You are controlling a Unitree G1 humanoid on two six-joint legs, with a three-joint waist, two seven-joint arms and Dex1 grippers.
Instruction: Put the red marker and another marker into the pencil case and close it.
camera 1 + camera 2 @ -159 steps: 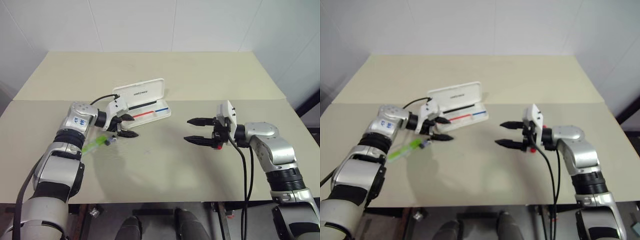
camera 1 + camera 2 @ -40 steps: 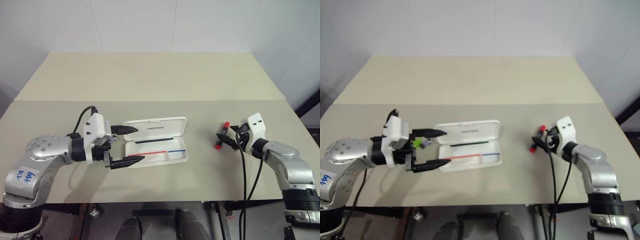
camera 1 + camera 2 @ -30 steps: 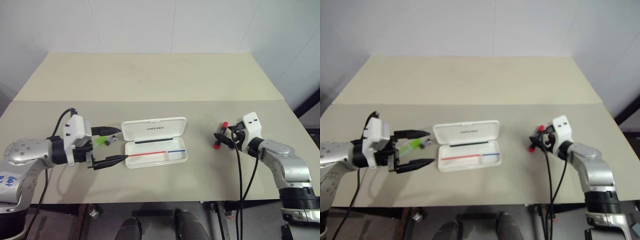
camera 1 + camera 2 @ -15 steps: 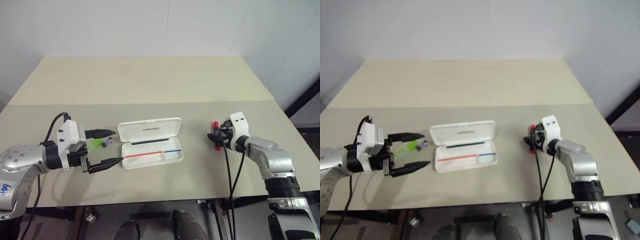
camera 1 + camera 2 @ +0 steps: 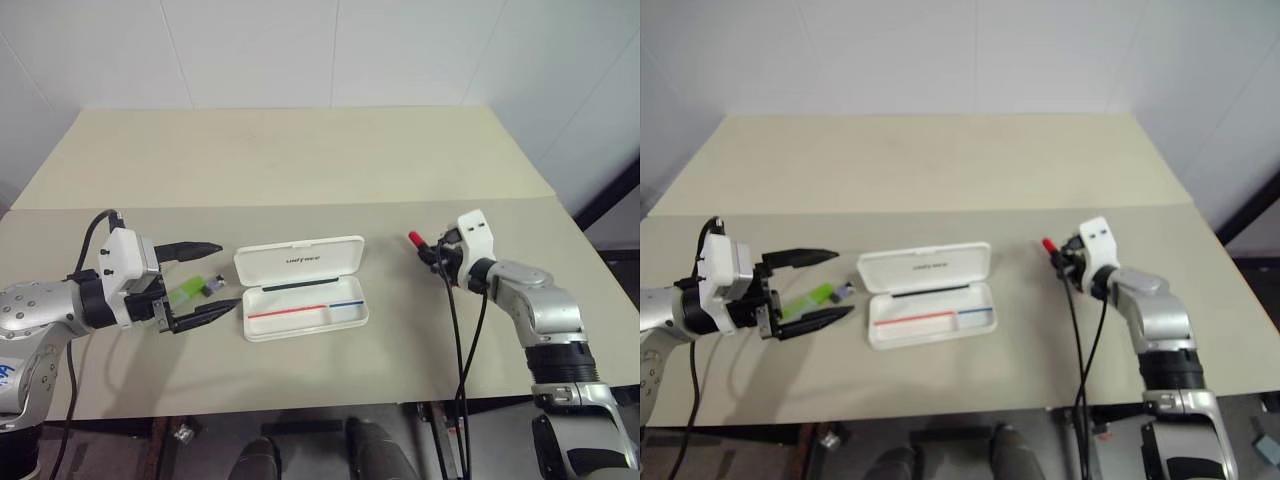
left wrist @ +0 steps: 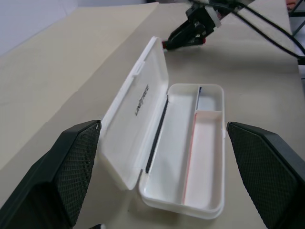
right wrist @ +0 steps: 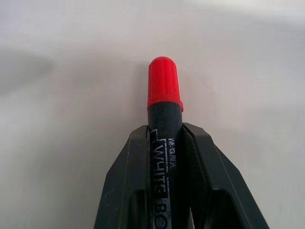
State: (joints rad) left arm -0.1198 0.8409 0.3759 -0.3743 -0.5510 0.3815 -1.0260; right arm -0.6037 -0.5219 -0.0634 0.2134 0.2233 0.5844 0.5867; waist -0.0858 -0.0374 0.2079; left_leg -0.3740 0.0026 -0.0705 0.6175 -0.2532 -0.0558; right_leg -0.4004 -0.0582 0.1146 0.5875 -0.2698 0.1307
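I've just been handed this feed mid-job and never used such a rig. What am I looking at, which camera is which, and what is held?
It is a two-armed humanoid robot at a beige table. The two wide pictures come from its head, looking down; the other two come from its wrists. The open white pencil case lies in the middle, with a green marker beside it, below the open fingers of the left gripper. The right gripper is shut on the red marker, red cap sticking out.

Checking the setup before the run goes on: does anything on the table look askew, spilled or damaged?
Nothing stands out. The pencil case lies open and intact, the green marker rests beside it below the open left gripper fingers, and the right gripper holds the red marker.
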